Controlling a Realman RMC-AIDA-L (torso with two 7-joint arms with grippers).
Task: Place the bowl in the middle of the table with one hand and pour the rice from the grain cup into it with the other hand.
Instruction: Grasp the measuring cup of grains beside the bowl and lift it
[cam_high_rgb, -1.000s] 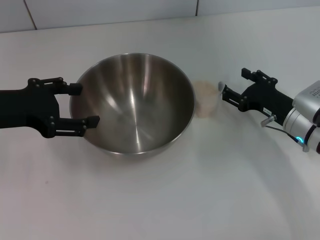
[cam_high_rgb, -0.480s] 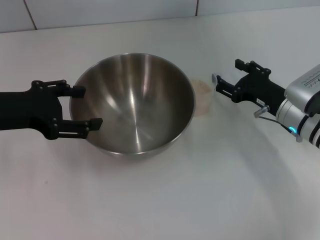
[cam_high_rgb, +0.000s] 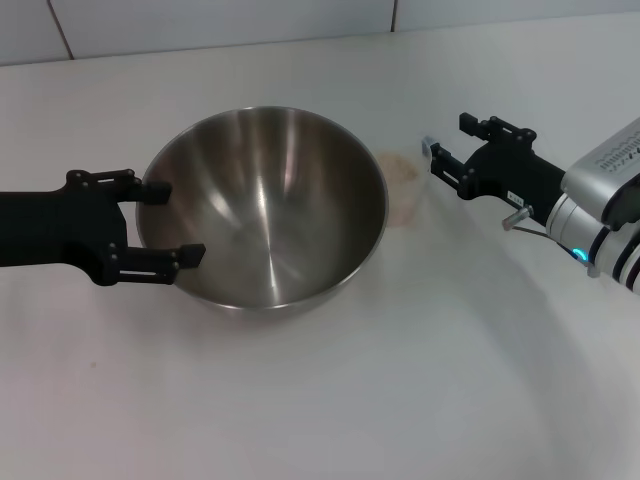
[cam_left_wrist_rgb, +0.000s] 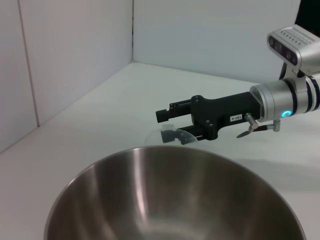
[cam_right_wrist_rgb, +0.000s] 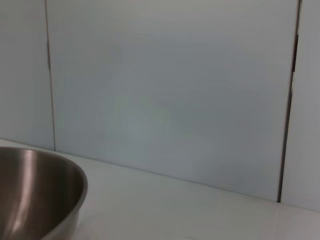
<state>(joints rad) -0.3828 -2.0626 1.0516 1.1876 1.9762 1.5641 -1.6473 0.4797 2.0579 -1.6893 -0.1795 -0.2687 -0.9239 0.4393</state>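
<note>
Head view shows our right gripper (cam_high_rgb: 446, 166) spread wide at three o'clock of the light, thin, crushable grain cup (cam_high_rgb: 404, 193), so we would grip mid-wall gently; left gripper (cam_high_rgb: 172, 222) released beside the bowl (cam_high_rgb: 262, 205).

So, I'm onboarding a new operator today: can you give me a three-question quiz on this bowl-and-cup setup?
1. True or false: the bowl already holds rice.
2. Which gripper is nearest the grain cup? A. left gripper B. right gripper
3. Fill in: the right gripper's fingers are ____, not yet around the cup.

Key: 1. false, the rice is in the cup; 2. B; 3. open.
</note>
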